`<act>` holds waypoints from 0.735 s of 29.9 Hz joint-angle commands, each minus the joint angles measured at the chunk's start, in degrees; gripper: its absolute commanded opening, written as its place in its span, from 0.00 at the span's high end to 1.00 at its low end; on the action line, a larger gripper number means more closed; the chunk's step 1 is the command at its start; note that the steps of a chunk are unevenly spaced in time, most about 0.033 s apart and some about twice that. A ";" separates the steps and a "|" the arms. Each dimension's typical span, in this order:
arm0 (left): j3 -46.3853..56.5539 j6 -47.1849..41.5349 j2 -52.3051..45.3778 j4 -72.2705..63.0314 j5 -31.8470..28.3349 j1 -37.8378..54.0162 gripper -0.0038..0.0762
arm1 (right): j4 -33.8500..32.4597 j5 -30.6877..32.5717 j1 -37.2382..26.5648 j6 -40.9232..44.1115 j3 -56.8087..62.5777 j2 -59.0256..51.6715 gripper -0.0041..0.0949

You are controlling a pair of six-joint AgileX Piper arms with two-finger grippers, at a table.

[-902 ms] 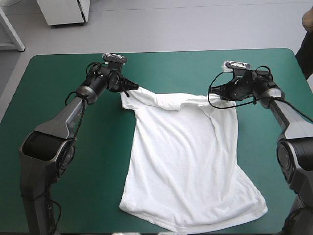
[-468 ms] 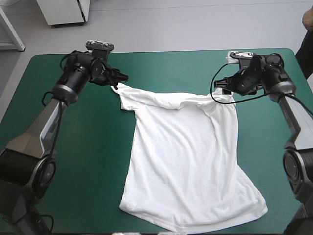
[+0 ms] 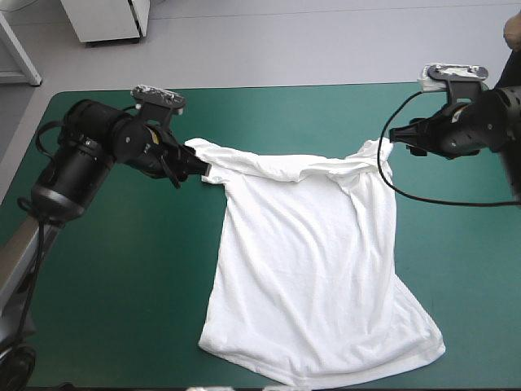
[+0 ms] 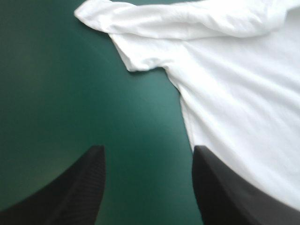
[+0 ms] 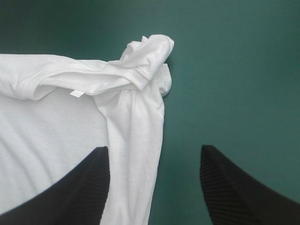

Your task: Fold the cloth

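Both are gaping empty, left claw [image 4: 147,157] and right claw [image 5: 154,157] hovering beside the shoulders of the T-shirt [image 3: 313,261] spread on the bench [image 3: 122,309], presumably lining up a fold

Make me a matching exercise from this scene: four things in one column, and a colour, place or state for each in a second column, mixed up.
Column one:
1. T-shirt
2. left gripper
3. right gripper
4. table cover

Column two:
a. teal-green
b. open, over the table's left half
c. white, spread out
d. open, near the table's far right corner

Pairs: 1-c, 2-b, 3-d, 4-a
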 commanded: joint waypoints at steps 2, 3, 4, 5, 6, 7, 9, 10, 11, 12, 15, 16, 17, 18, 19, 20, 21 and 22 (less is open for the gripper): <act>5.76 -6.75 -7.87 1.19 2.35 -6.47 0.46 | -2.47 -0.67 0.02 1.25 3.09 -7.40 0.42; 8.24 -8.14 -9.32 0.59 2.35 -7.60 0.46 | -3.00 -0.56 0.02 1.50 4.56 -8.58 0.42; 10.46 -9.42 -10.77 -0.08 2.35 -8.72 0.46 | -3.46 -0.56 0.02 1.78 6.13 -9.75 0.42; 12.83 -10.75 -12.45 -0.93 2.35 -9.84 0.46 | -4.07 -0.42 0.02 1.88 7.35 -10.79 0.42; 15.26 -11.82 -13.79 -1.97 2.35 -10.96 0.46 | -4.66 -0.28 0.02 1.88 8.79 -11.79 0.42; 17.21 -13.00 -14.69 -2.53 2.35 -11.95 0.46 | -5.14 -0.28 0.02 2.25 10.23 -12.71 0.42; 21.79 -16.13 -16.33 -2.67 2.35 -14.99 0.46 | -5.26 -0.28 0.02 2.26 12.79 -14.07 0.43; 23.38 -17.31 -16.76 -2.67 2.35 -16.33 0.46 | -5.26 -0.28 0.02 2.26 13.91 -14.62 0.43; 24.87 -18.72 -16.89 -2.67 2.35 -17.68 0.46 | -5.26 -0.28 0.02 2.26 14.73 -14.95 0.43; 26.73 -19.78 -16.89 -2.67 2.35 -19.78 0.46 | -5.26 -0.28 0.02 2.26 15.79 -15.34 0.44; 30.21 -23.15 -16.53 -2.11 2.35 -24.49 0.46 | -5.15 -0.01 0.02 3.16 17.16 -15.78 0.44; 31.24 -24.23 -16.48 -1.72 2.35 -25.96 0.46 | -5.15 0.21 0.02 3.16 17.16 -15.78 0.44; 32.08 -25.38 -16.25 -1.55 2.35 -27.17 0.46 | -5.15 0.10 0.02 3.16 17.16 -15.78 0.44; 32.86 -26.39 -16.25 -1.55 2.35 -28.05 0.46 | -5.15 -0.04 0.02 3.16 17.16 -15.78 0.44; 33.50 -27.13 -16.25 -1.55 2.35 -28.54 0.46 | -5.15 -0.04 0.02 3.16 17.16 -15.78 0.44; 34.28 -28.18 -16.25 -1.68 2.35 -28.88 0.46 | -5.15 -0.04 0.02 3.16 17.16 -15.78 0.44; 34.95 -28.59 -16.25 -2.26 2.35 -28.88 0.46 | -5.15 -0.04 0.02 3.16 17.16 -15.78 0.44; 35.51 -28.59 -16.25 -2.39 2.35 -28.88 0.46 | -5.15 -0.04 0.02 3.16 17.16 -15.78 0.44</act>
